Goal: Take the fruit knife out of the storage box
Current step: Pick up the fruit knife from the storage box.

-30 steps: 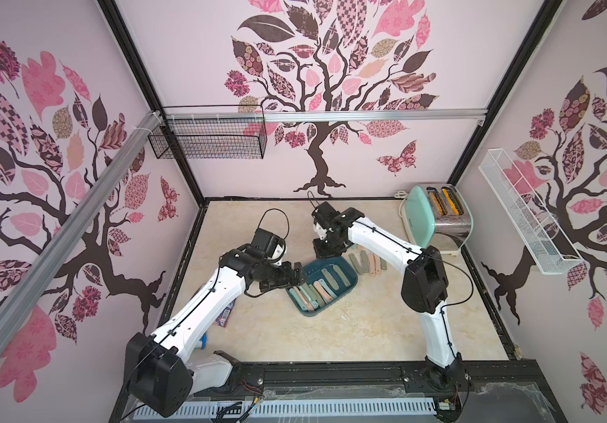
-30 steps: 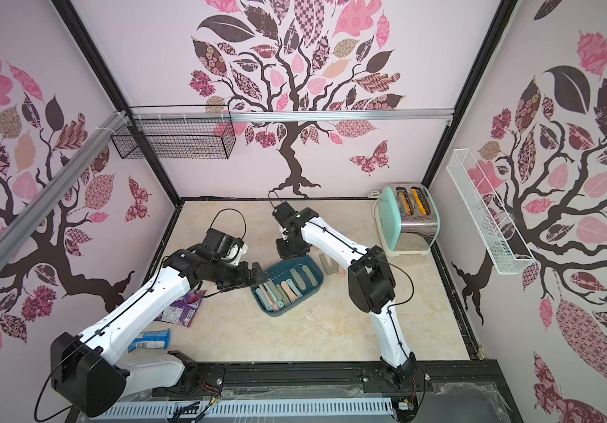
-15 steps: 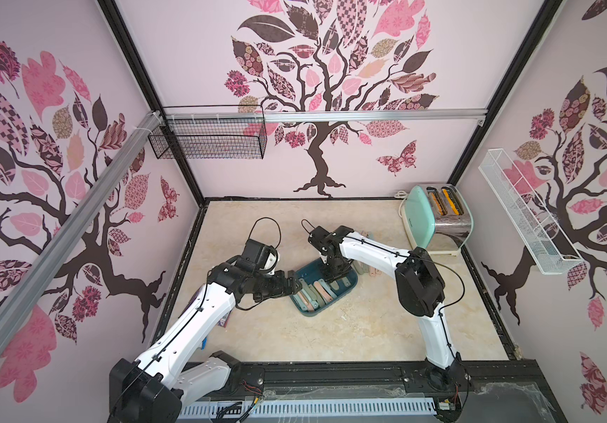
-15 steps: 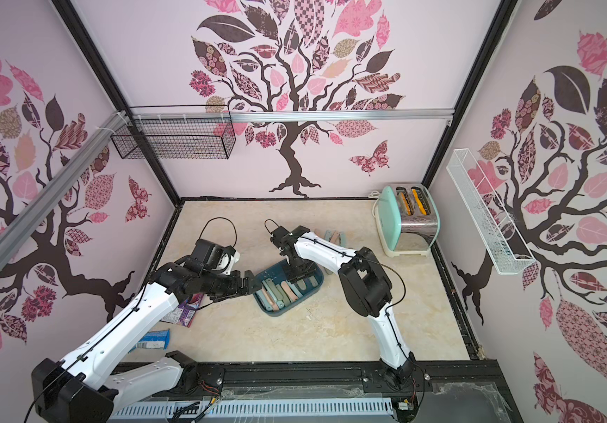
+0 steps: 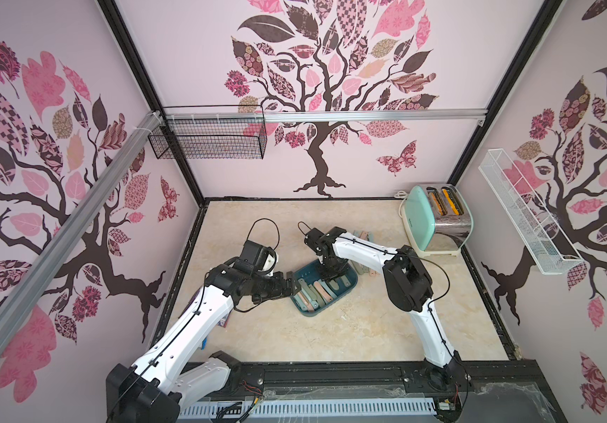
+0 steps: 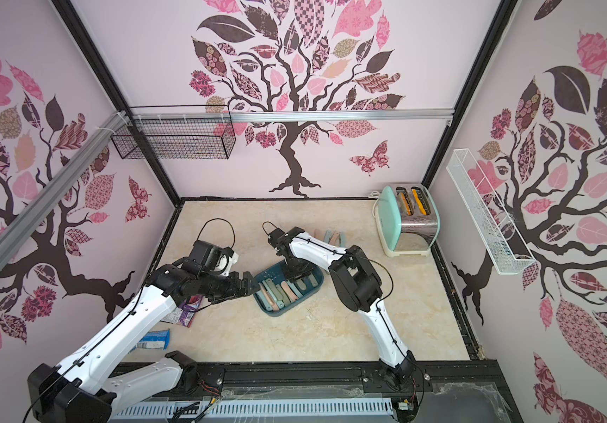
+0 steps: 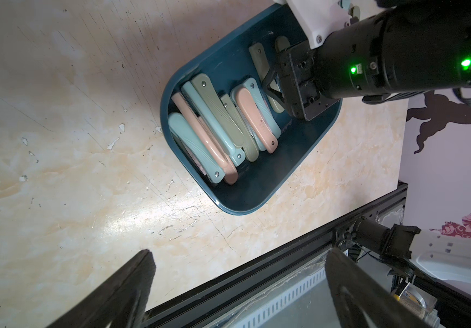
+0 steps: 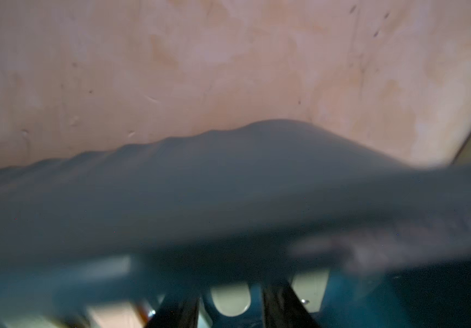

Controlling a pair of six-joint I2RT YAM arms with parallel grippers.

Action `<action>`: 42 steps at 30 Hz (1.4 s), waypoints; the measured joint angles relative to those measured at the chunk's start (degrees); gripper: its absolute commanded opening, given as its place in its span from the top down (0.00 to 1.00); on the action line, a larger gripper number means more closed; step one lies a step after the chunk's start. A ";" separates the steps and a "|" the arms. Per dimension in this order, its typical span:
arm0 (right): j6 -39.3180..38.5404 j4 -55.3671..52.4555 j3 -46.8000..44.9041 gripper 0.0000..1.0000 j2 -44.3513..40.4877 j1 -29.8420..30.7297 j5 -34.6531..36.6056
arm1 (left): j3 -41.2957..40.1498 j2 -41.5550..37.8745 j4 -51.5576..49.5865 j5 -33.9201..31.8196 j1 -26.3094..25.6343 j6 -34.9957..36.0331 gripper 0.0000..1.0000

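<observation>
Left wrist view shows you your left gripper (image 7: 240, 255) gaping empty, right gripper (image 7: 269, 86) half-closed astride a fruit knife (image 8: 230, 301) in the storage box (image 7: 285, 162), grip unclear.

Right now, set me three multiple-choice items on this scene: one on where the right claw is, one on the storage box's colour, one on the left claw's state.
1. Where is the right claw?
A) over the toaster
B) down in the storage box
C) in the black wire basket

2. What colour is the storage box?
A) red
B) white
C) dark teal-blue

3. How is the left claw?
A) open, holding nothing
B) shut on a knife
C) shut on a cable

Answers:
1 B, it reaches in beside the folded fruit knives.
2 C, the box's wall and floor show that colour in the left wrist view.
3 A, its jaws stand wide apart with nothing between them.
</observation>
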 measured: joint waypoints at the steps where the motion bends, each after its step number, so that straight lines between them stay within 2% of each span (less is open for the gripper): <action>1: 0.00 -0.02 0.00 0.63 0.20 0.00 0.44 | -0.02 0.00 -0.07 0.00 0.00 -0.02 0.02; 5: -0.02 0.11 0.00 0.58 0.59 -0.02 1.44 | -0.02 0.24 0.00 0.00 0.00 -0.02 0.02; 9: -0.02 0.24 0.55 0.60 1.11 -0.02 1.46 | -0.02 0.68 0.02 -0.02 0.02 -0.02 0.02; 12: -0.09 0.33 0.55 0.69 1.14 -0.02 0.98 | -0.02 0.74 0.02 0.00 0.00 -0.04 0.02; 14: -0.52 0.44 0.55 0.79 1.14 0.00 0.76 | -0.02 0.74 0.04 0.00 0.00 -0.07 0.02; 21: -0.48 -0.72 1.81 0.90 1.88 0.00 1.01 | -0.02 1.09 0.68 0.00 0.00 -0.26 0.02; 32: -0.11 -3.48 3.32 0.91 1.40 -0.39 0.81 | 0.00 3.72 2.78 1.18 0.00 -0.68 0.02; 42: 1.49 -5.46 3.76 0.91 -8.22 -1.44 -0.13 | 3.08 10.01 6.21 3.87 0.00 -1.46 0.02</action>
